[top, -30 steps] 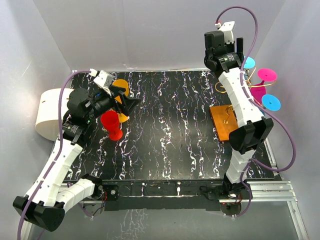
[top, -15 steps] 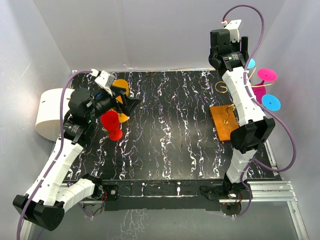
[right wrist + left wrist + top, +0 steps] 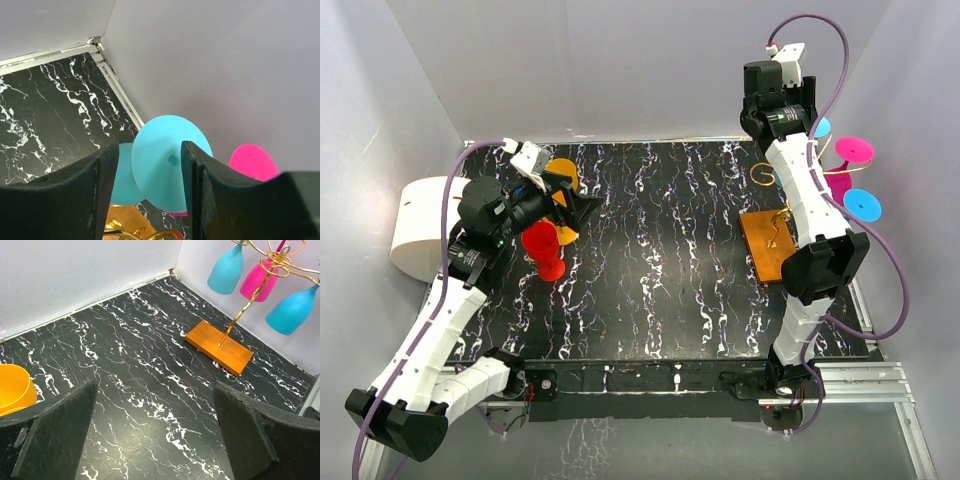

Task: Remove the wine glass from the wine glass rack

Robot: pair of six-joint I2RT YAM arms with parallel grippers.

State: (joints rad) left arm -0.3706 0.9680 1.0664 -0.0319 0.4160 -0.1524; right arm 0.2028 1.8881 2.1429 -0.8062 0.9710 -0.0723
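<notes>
The cyan wine glass [image 3: 165, 137], of smooth plastic, hangs bowl-down from the wine glass rack [image 3: 220, 347], a flat orange base plate with a gold wire stem and looped hooks. A second cyan glass [image 3: 862, 205] and a pink glass [image 3: 854, 149] hang beside it. The rack stands near the far right corner of the black marbled table [image 3: 660, 260]. The right gripper [image 3: 150, 155] hovers over the cyan glass's round foot, jaws partly parted, gripping nothing. The left gripper [image 3: 155, 387], spread wide and empty, is at the table's left near an upright red glass [image 3: 545, 245] and an orange glass [image 3: 563, 172].
</notes>
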